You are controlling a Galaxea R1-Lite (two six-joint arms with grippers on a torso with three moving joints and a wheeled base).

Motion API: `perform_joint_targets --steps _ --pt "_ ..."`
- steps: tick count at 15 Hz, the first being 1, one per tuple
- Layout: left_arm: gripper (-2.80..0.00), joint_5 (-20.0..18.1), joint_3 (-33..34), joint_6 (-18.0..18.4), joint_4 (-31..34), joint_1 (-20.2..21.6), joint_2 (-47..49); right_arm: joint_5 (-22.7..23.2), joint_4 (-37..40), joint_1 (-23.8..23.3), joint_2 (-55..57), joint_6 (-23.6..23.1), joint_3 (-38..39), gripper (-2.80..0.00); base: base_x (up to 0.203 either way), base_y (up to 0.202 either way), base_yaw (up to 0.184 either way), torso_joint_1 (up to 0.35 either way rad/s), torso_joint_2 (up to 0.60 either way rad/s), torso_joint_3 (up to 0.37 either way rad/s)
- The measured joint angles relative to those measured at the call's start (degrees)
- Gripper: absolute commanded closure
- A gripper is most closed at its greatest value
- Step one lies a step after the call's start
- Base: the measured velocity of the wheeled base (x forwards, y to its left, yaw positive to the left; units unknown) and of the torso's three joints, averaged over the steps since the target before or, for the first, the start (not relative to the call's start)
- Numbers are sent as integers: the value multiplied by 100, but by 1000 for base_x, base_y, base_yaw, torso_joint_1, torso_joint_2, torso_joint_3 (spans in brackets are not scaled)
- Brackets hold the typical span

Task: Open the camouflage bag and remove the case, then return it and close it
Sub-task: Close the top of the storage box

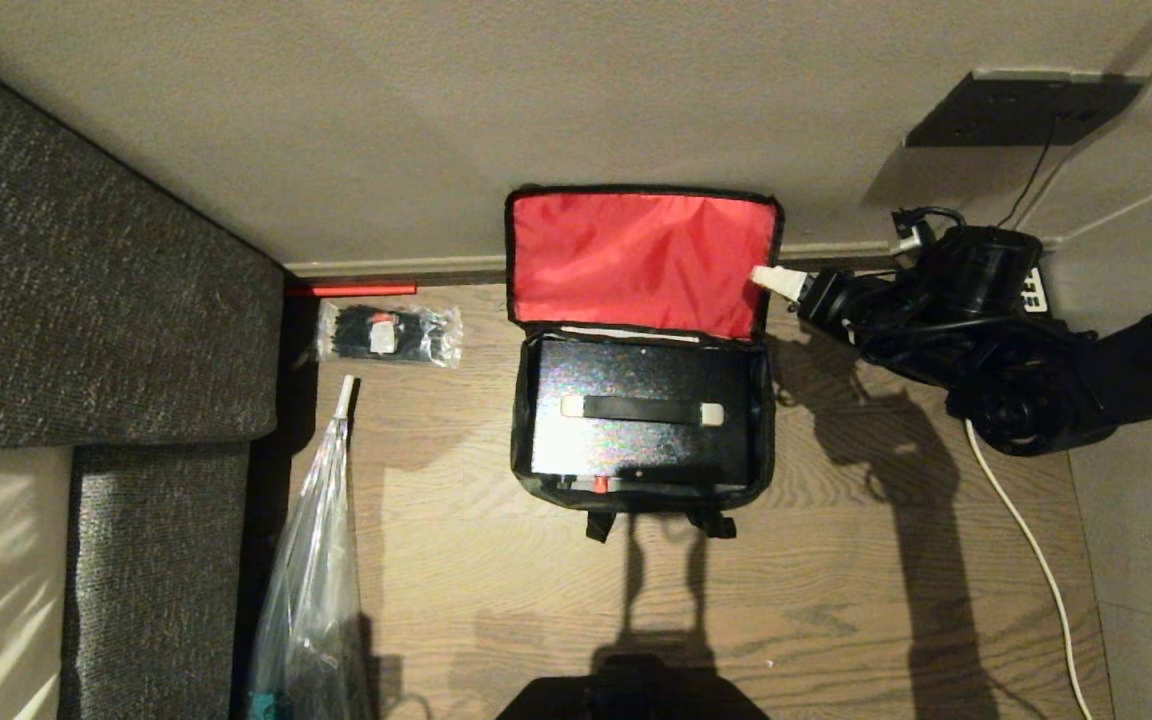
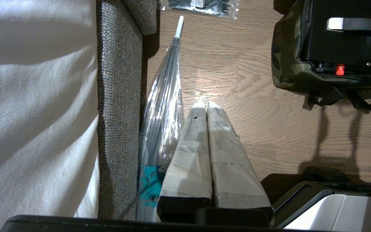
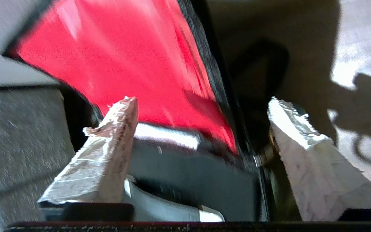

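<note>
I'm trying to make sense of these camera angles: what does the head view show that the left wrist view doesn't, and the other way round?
Only the head view shows the bag's raised red lid and the right gripper beside its edge. Only the left wrist view shows the left gripper, fingers together, over the floor. Both show the case in the bag, the sofa, the umbrella and a clear packet.

The bag sits open on the wooden floor against the wall, its red-lined lid standing upright against the wall. The case, black and speckled, lies flat inside, filling it, handle up, small red details on its near edge.
</note>
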Motion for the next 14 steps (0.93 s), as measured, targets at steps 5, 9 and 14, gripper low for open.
perform_joint_targets --steps 5,9,14 --pt "0 0 0 -2 0 0 0 3 -475 0 527 20 -613 -280 0 0 0 0 0 0" --pt "0 0 0 1 0 2 0 -10 -794 -14 825 20 -934 -280 0 0 0 0 0 0" --pt "0 -1 0 0 0 0 0 -6 -836 -17 937 24 -1035 0 0 0 0 0 0 0"
